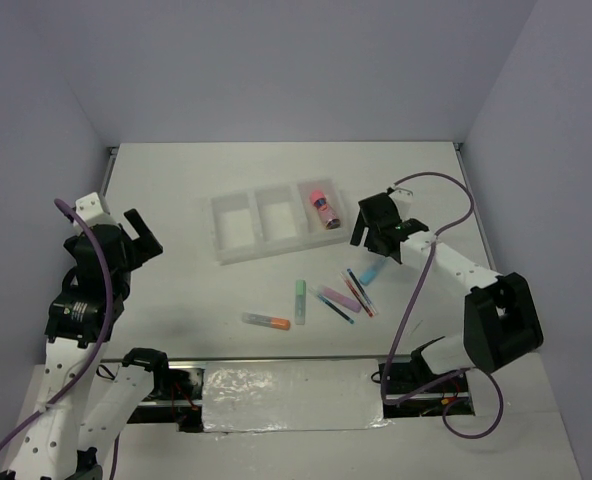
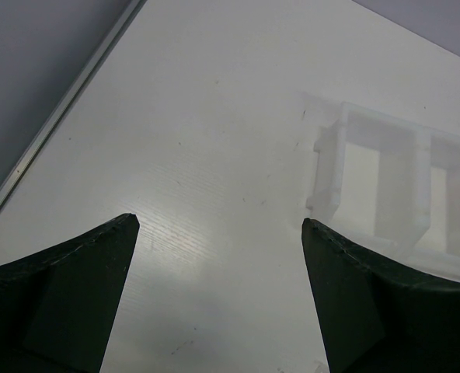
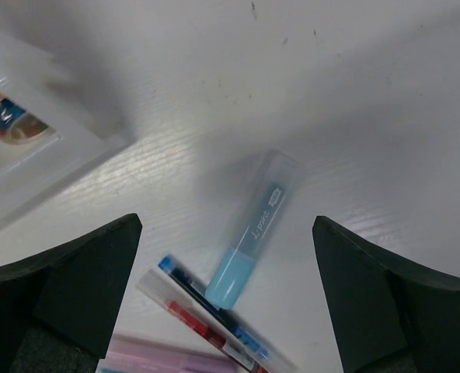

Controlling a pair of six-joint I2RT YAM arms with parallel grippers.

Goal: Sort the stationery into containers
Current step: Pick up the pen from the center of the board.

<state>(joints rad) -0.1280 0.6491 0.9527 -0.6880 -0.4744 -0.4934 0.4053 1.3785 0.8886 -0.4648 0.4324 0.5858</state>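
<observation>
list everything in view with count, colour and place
tray: 1, white, mid-table, three compartments
cylinder: 1, pink-orange, in the tray's right compartment
light-blue marker: 1, light blue, on the table under the right gripper
purple marker: 1, purple, near side of the tray, among the pens
green marker: 1, green, near side of the tray
orange marker: 1, orange, nearest the arms
blue pens: 2, dark blue, one on each side of the purple marker
red pen: 1, red, beside the purple marker
table: 1, white
left gripper: 1, black, open, left of the tray
right gripper: 1, black, open
</observation>
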